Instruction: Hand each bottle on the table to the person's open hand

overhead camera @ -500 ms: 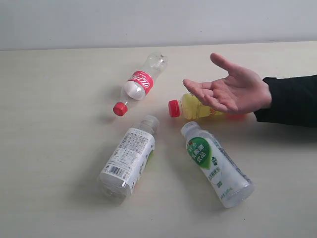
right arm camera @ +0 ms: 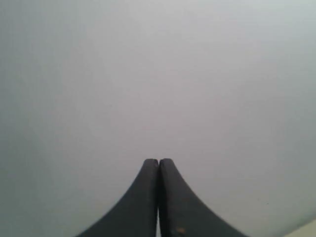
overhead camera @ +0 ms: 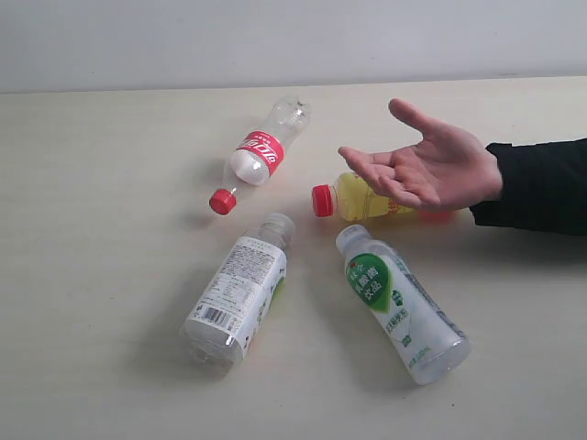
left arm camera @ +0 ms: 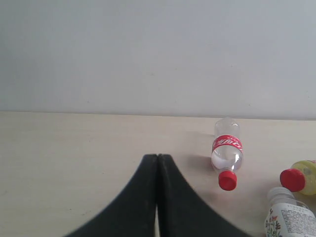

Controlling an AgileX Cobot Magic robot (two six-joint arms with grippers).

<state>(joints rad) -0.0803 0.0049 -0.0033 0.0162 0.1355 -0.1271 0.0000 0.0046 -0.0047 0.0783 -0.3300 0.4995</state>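
My left gripper (left arm camera: 157,157) and my right gripper (right arm camera: 158,160) both have their fingers pressed together, holding nothing. In the exterior view all four bottles lie on their sides on the worktop (overhead camera: 92,229). The red-labelled bottle (overhead camera: 260,153) is at upper centre and the yellow bottle (overhead camera: 362,199) is partly under the person's open hand (overhead camera: 431,168) at right. The white-labelled bottle (overhead camera: 240,289) is at lower centre-left and the green-leaf bottle (overhead camera: 396,302) at lower right.

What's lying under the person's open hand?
The yellow bottle, its red cap and shoulder showing. The hand covers its base end, so contact between them cannot be judged.
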